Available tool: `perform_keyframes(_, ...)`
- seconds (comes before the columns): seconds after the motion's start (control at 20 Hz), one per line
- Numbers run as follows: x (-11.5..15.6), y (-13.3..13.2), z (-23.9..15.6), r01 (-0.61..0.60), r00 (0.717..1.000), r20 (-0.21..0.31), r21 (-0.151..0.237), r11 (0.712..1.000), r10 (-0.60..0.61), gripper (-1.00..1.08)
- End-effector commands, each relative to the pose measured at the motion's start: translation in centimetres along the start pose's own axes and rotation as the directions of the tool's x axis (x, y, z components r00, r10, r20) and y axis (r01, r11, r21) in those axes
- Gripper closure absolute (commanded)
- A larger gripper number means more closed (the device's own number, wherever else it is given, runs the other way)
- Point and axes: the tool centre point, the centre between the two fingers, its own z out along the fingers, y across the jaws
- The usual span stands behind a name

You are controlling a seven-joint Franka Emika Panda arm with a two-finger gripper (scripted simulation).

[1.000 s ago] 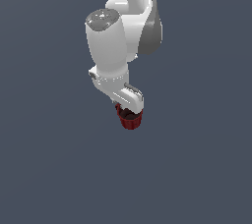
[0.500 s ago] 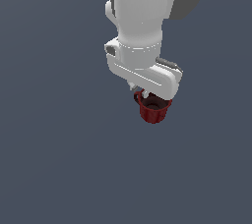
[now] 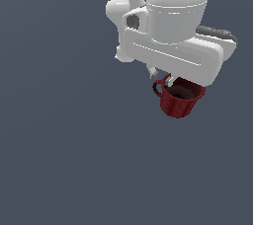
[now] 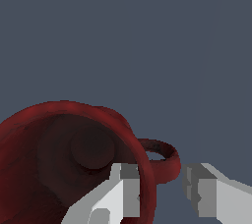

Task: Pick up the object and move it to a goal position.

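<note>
The object, a small dark red mug [image 3: 179, 101] with a loop handle [image 3: 159, 87], hangs upright just under the white hand in the exterior view, well above the grey floor. My gripper [image 3: 170, 82] is shut on it, and the hand hides most of the fingers there. In the wrist view one finger [image 4: 124, 188] is inside the mug [image 4: 59, 139] against its wall. The other finger [image 4: 202, 191] is outside, with the wall and the handle's root [image 4: 165, 161] between them. My gripper [image 4: 162, 191] grips the mug at the handle side.
The white arm [image 3: 173, 17] fills the upper middle of the exterior view. Around it lies only a plain dark grey floor [image 3: 59, 160], and no other objects or markers show.
The arm has carried the mug toward the exterior view's right and slightly upward, and both look larger now. The grip on the mug is unchanged.
</note>
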Motion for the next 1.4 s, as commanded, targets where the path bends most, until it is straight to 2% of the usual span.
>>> perform_keyframes(0.0, -0.3, -1.1, -1.5, 0.0, 1.0, -0.002, 0.003, 1.0, 0.0, 1.08)
perform_keyframes(0.7, -1.5, -5.1, -6.3, 0.001, 1.0, -0.001, 0.004, 1.0, -0.001, 1.08)
perform_keyframes(1.35, -1.8, -6.4, -7.7, 0.002, 1.0, -0.001, 0.005, 1.0, -0.002, 1.08)
